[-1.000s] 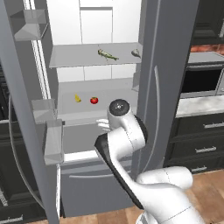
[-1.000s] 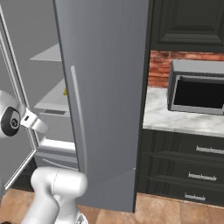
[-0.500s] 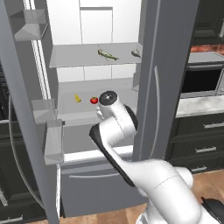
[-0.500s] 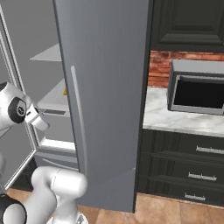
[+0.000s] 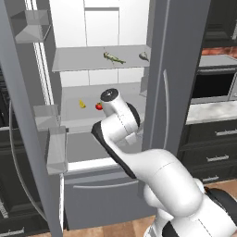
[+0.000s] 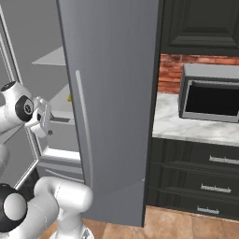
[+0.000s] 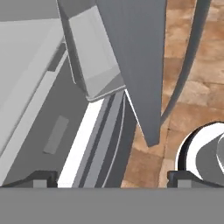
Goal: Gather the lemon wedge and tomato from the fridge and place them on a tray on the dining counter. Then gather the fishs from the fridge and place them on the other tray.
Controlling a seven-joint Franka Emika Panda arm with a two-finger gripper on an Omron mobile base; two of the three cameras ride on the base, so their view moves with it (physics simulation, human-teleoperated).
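The fridge [image 5: 172,69] stands with its left door swung open. On its middle shelf the yellow lemon wedge [image 5: 82,104] lies just left of the red tomato [image 5: 99,106]. Two fishs rest on the shelf above, one olive [image 5: 114,58] and one grey [image 5: 144,56]. My arm's round joint [image 5: 111,95] rises in front of the middle shelf, close to the tomato. In the hand view my gripper [image 7: 111,179] is open, fingertips [image 7: 43,177] wide apart, nothing between them, looking down past a door bin [image 7: 98,65] to the floor. The dining counter and trays are out of view.
Clear bins [image 5: 56,148] line the open left door. The shut right door [image 6: 112,93] hides much of the interior from the right. A microwave [image 6: 210,98] sits on a marble counter [image 6: 196,128] over dark drawers [image 6: 210,186]. Wooden floor lies below.
The arm has swung up and in toward the fridge's middle shelf, its round joint now higher and further left. The gripper has stayed open, and the food has not moved.
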